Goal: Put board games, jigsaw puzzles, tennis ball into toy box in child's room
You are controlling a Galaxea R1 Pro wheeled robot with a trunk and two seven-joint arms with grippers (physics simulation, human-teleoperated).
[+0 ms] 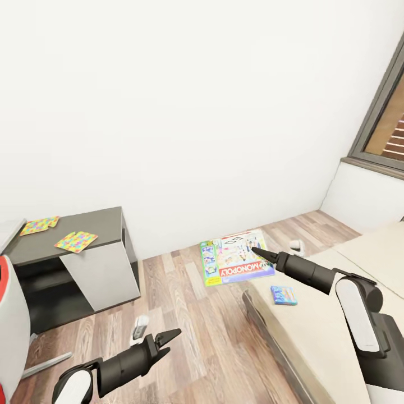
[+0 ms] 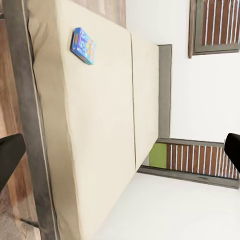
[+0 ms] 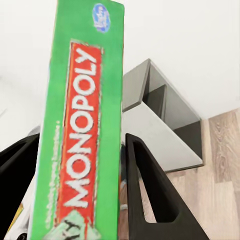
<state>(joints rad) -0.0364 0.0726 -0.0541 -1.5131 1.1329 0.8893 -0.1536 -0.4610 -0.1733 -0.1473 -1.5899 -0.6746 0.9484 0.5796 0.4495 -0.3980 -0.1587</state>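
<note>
Beside the bed (image 1: 314, 336), the right gripper (image 3: 95, 175) has its fingers clamped on the Monopoly board game (image 1: 235, 257)'s edge; the left gripper (image 1: 163, 340) hangs with fingers apart. Held only by that thin edge, the wide box could swing and slip free.

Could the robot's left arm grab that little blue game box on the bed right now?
Probably not from here. The left gripper hangs open and empty over the wood floor, while the blue box lies on the bed on the robot's right side, beyond the mattress edge. Nothing blocks it, but the right arm looks nearer.
</note>
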